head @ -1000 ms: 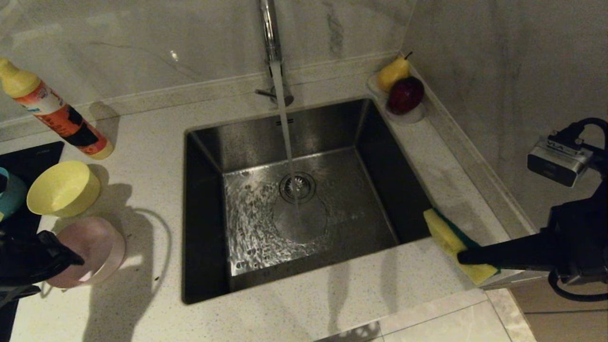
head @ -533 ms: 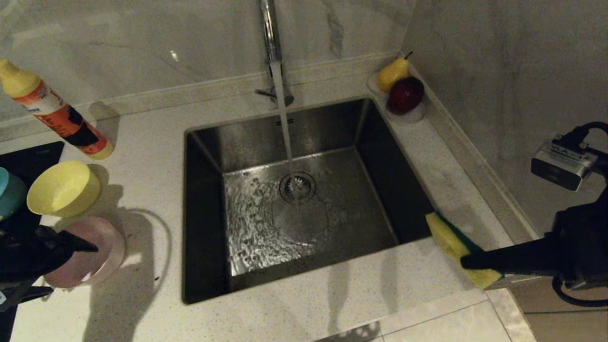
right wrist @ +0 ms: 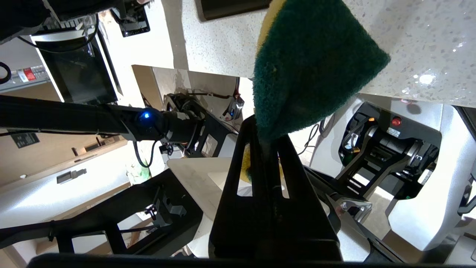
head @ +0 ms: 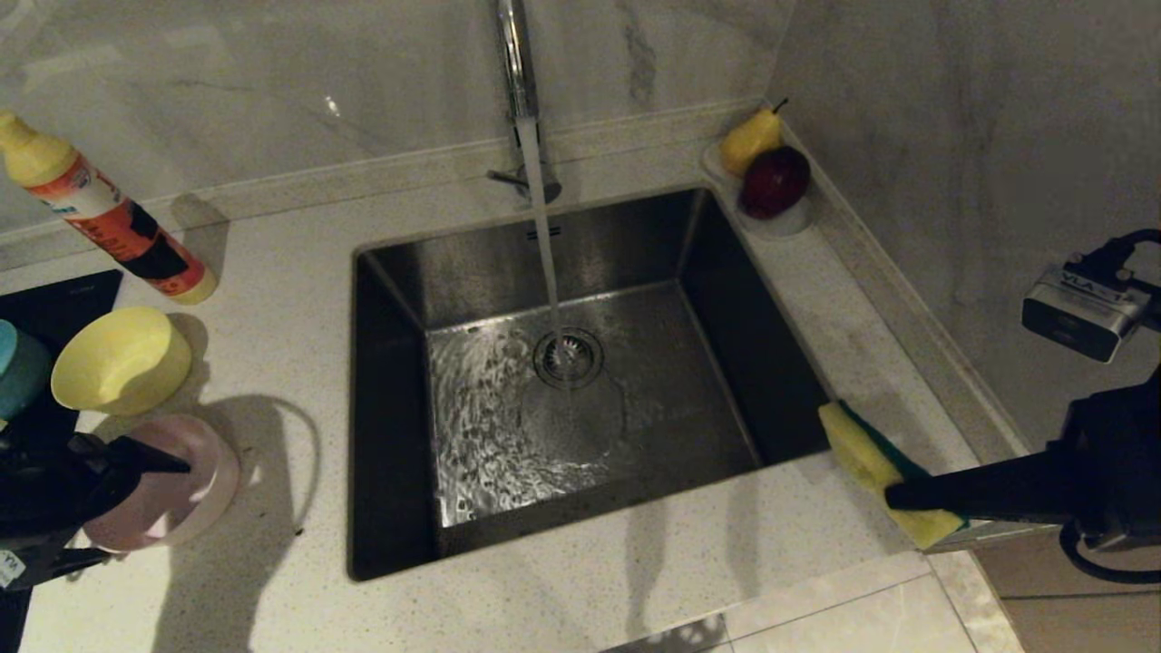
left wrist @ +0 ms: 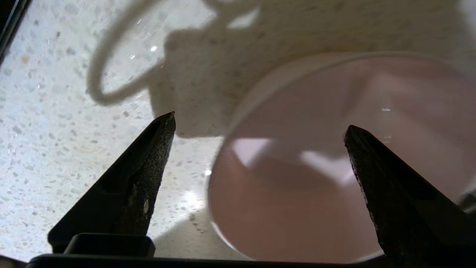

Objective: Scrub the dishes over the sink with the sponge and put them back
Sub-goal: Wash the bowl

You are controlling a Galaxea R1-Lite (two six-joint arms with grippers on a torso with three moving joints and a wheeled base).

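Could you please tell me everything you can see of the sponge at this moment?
The sponge is a small rectangular block: yellow foam with a dark green scouring face. It looks soft, and is pinched thin where the right gripper clamps one end between its shut fingers. It juts from them toward the sink, tilted, over the counter at the basin's right front corner. Only the fingers visibly touch it.

Tap [head: 517,63] running — water falls onto the drain strainer [head: 569,356] of the sink [head: 562,381].

Left counter: yellow bowl [head: 121,360], pink bowl [head: 177,481] nearer, a sliver of blue bowl [head: 16,367] at the left edge. Cleaner bottle [head: 100,213] lies farther back.

Left gripper [head: 150,462] at the pink bowl, one fingertip over its rim.

Right gripper [head: 898,497] clamps the sponge [head: 875,467] — near right sink corner, above the counter [head: 590,589].

Far right corner: pear [head: 751,138] and red apple [head: 774,181].
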